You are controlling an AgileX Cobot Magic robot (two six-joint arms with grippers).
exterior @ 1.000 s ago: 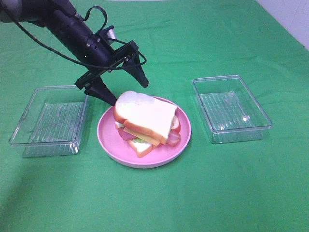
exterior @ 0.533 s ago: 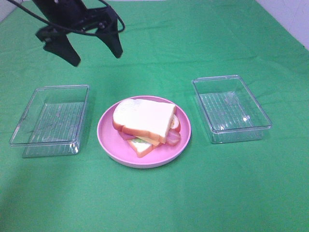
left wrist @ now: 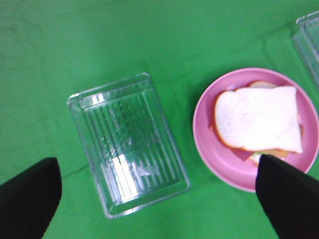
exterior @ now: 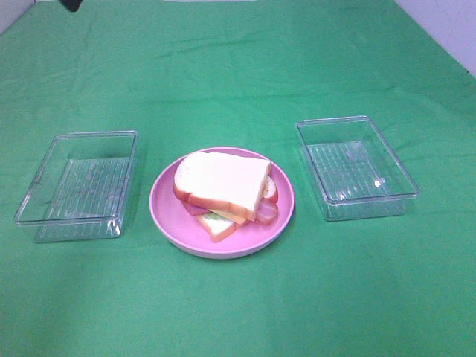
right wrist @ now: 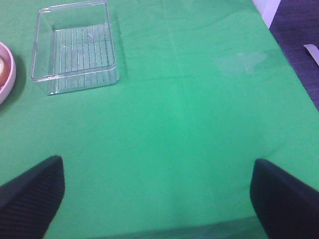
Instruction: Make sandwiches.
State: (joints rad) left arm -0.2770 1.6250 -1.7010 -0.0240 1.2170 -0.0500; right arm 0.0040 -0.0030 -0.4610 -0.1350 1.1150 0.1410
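Two clear plastic trays flank a round pink plate [exterior: 167, 216] on the green cloth [exterior: 238, 67]; the left tray [exterior: 78, 184] lies just beside the plate, the right tray [exterior: 355, 166] a little further off, neither touching it. On the plate rests the sandwich [exterior: 225, 190], a stack topped by a white bread slice [exterior: 223, 178] with orange crust. Below that slice a yellow cheese edge, a reddish bacon strip [exterior: 266, 214] and a bit of pale green lettuce show, with a second bread slice [exterior: 216, 226] at the base, skewed toward the near rim. The stack sits within the plate. The left gripper [left wrist: 159, 199] hangs high above the cloth, jaws spread wide, nothing between them; its wrist view looks down on the left tray and the plate with the sandwich. In the overhead view only a dark scrap of that arm shows at the far left corner. The right gripper [right wrist: 159, 199] also stands fully spread and empty, over bare cloth, with the right tray and a sliver of the plate rim beyond it. Both trays hold nothing.
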